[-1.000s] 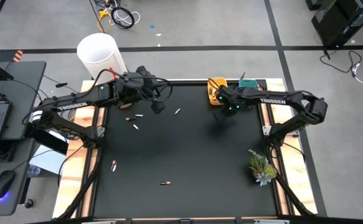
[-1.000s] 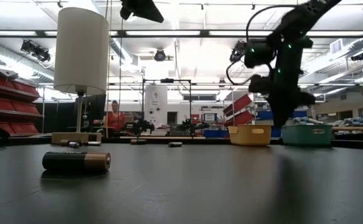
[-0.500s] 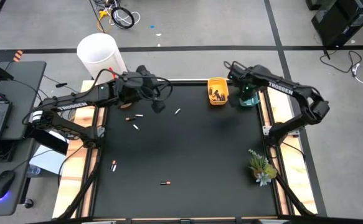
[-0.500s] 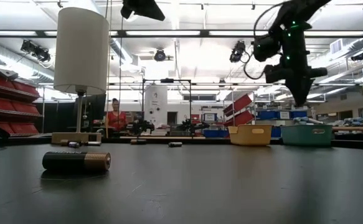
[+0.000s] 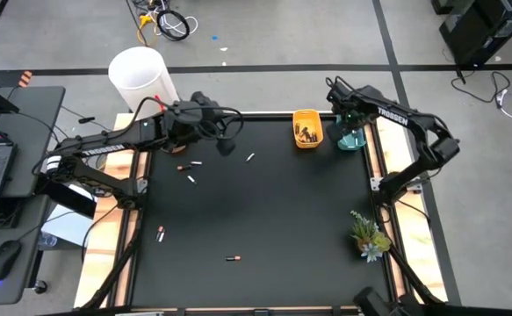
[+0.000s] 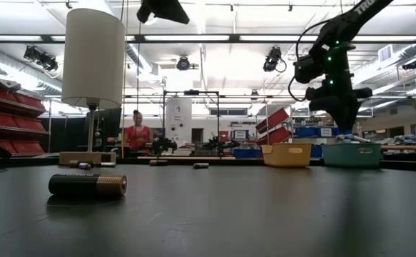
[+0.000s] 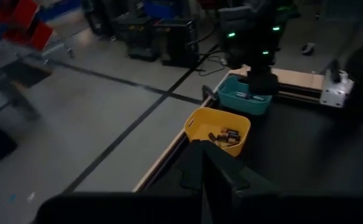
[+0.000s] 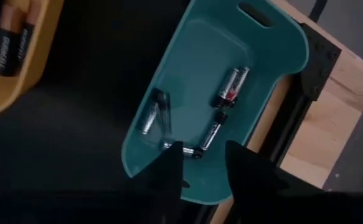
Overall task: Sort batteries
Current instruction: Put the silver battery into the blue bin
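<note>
The right claw (image 8: 203,163) hangs directly above the teal tray (image 8: 193,50) at the far right corner of the table (image 5: 264,219), and its two fingers (image 8: 169,168) stand apart with nothing between them. Below the gap, inside the tray, lie a few batteries: a silver and red battery (image 8: 232,86), a dark one (image 8: 213,129) just beside it, and a pale pair (image 8: 155,111) near the tray wall. I judge that the step in hand is the release into this tray. To do it well, the claw should stay over the middle of the tray, not over its rim, and rise straight up before it turns back to the table, so that the fingers do not catch the wall. Next to the teal tray stands the yellow tray (image 5: 306,128), which holds dark batteries with copper ends. The left claw (image 5: 223,147) waits above the far left part of the table with its fingers together, and I see nothing held in it. More batteries still lie loose on the table: a small group (image 5: 188,168) near the left claw, a pale battery (image 5: 250,157) toward the middle, a reddish battery (image 5: 160,233) and a dark battery (image 5: 232,258) at the near side.
</note>
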Tool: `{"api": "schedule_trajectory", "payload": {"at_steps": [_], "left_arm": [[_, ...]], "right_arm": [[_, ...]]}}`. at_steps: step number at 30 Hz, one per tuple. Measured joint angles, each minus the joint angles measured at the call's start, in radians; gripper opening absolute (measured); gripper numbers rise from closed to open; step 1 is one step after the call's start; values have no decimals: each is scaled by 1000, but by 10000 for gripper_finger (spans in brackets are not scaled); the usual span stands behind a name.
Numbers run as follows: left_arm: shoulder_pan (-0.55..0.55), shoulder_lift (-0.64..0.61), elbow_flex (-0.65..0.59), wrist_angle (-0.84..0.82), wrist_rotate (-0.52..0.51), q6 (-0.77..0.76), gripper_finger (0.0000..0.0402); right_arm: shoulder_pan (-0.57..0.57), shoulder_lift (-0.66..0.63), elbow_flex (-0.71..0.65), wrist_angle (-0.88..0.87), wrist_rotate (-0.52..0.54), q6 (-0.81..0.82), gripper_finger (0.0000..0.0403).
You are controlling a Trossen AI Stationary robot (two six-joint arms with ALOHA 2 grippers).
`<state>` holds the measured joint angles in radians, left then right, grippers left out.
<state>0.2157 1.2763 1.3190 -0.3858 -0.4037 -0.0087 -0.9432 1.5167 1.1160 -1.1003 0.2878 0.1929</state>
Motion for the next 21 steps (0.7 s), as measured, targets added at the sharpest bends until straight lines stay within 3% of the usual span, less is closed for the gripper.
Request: {"api": "schedule_trajectory", "payload": {"at_steps": [5, 11, 16, 21], "left_arm": [[0, 0, 0, -10, -27, -50, 33], [0, 0, 0, -70, -17, -134, 46], [-1, 0, 0, -125, 8, -213, 46], [-1, 1, 0, -131, 9, -306, 46]], "right_arm": [[0, 10, 10, -1, -2, -49, 158], [73, -48, 104, -11, -81, -165, 156], [199, -137, 132, 34, -288, -329, 155], [325, -161, 132, 180, -489, -387, 155]]}}
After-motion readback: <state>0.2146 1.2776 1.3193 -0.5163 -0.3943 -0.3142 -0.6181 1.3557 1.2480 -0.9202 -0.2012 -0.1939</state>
